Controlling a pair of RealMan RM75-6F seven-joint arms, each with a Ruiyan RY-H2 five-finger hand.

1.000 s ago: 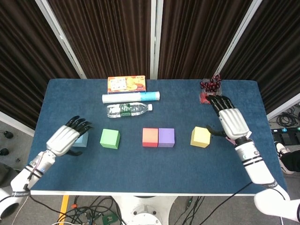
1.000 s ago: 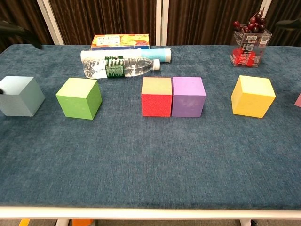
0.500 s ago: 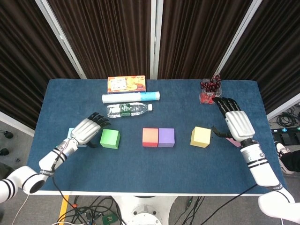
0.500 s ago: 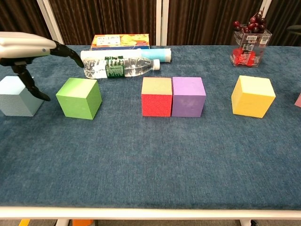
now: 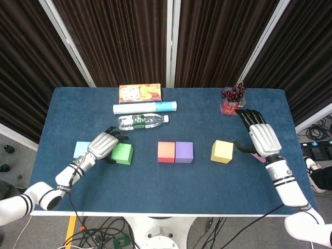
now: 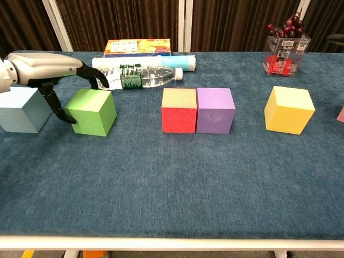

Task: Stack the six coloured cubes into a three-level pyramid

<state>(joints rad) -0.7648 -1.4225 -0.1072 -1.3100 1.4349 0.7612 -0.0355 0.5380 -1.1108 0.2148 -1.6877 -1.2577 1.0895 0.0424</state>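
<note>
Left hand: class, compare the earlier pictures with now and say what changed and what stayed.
The left hand moved right from the light blue cube to the green cube, fingers now around it. The right hand drew slightly right. No cube moved.

Left hand: silver-grey shell over back, black fingers, black thumb; in chest view smooth metallic grey housing with dark linkage beneath. Left forearm: white, slim, black bands near wrist, thin dark cable running along it; white rounded elbow segment with dark ring at near-left edge. Right hand: same silver ribbed back plate, black fingers, black thumb. Right forearm: white cylinder, black rings and small marking at wrist, widening to white elbow joint at near-right corner
</note>
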